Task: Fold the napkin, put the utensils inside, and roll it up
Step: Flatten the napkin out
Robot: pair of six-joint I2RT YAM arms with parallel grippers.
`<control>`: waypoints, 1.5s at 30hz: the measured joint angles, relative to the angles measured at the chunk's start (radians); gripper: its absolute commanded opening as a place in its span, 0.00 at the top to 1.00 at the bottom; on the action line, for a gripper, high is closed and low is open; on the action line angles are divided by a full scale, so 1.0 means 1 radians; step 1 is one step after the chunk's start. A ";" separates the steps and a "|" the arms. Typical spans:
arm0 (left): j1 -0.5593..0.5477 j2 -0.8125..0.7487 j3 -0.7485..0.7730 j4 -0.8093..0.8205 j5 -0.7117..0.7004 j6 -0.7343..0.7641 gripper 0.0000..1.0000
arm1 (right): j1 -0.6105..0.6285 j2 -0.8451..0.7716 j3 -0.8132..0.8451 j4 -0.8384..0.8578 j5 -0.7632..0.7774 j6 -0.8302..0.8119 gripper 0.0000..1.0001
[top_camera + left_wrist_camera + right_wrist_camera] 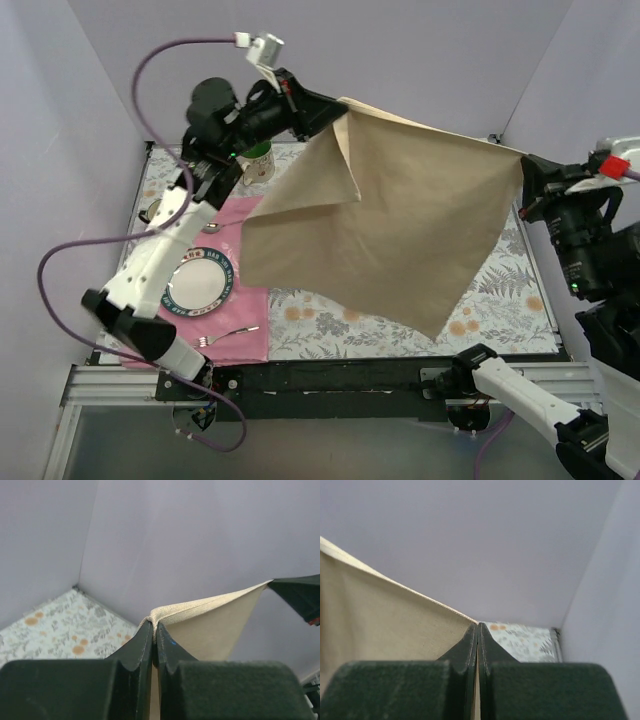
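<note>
The tan napkin hangs spread in the air over the table, held by two top corners. My left gripper is shut on its upper left corner, and the left wrist view shows the cloth pinched between the fingertips. My right gripper is shut on the upper right corner, with the cloth running off to the left of the fingertips. One lower corner hangs toward the table's front. A silver fork lies on the pink placemat. Other utensils are not clearly seen.
A round plate sits on the pink placemat at the left. A green-and-white cup stands at the back left behind the left arm. The floral tablecloth covers the table. Walls close in at the back and sides.
</note>
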 measured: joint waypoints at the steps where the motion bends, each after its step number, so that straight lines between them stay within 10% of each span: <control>1: -0.001 0.051 0.004 -0.004 0.016 0.000 1.00 | 0.000 0.012 0.000 -0.016 0.053 0.003 0.99; 8: -0.018 0.536 0.125 -0.034 0.066 0.006 1.00 | 0.002 0.276 -0.100 -0.145 0.587 0.084 0.99; 16: -0.085 1.138 0.555 -0.255 -0.244 0.148 0.22 | -0.048 0.596 -0.378 -0.206 0.865 0.216 0.99; 19: -0.092 1.098 0.435 -0.259 -0.315 0.197 0.10 | -0.101 0.607 -0.390 -0.158 0.892 0.212 0.99; 27: -0.086 0.804 0.152 -0.164 -0.355 0.245 0.27 | -0.373 0.797 -0.403 0.065 0.829 0.185 0.95; 31: -0.091 0.702 0.015 -0.085 -0.334 0.228 0.26 | -0.466 1.019 -0.338 0.024 0.796 0.216 0.13; 32: -0.093 0.685 -0.021 -0.075 -0.331 0.216 0.28 | -0.477 1.070 -0.315 -0.001 0.792 0.232 0.05; 41: -0.096 0.558 -0.315 -0.103 -0.264 0.056 0.34 | -0.308 0.939 -0.327 -0.042 0.326 0.326 0.10; 45: -0.097 0.430 -0.475 -0.100 -0.215 0.002 0.15 | -0.298 0.806 -0.414 0.122 0.041 0.458 0.13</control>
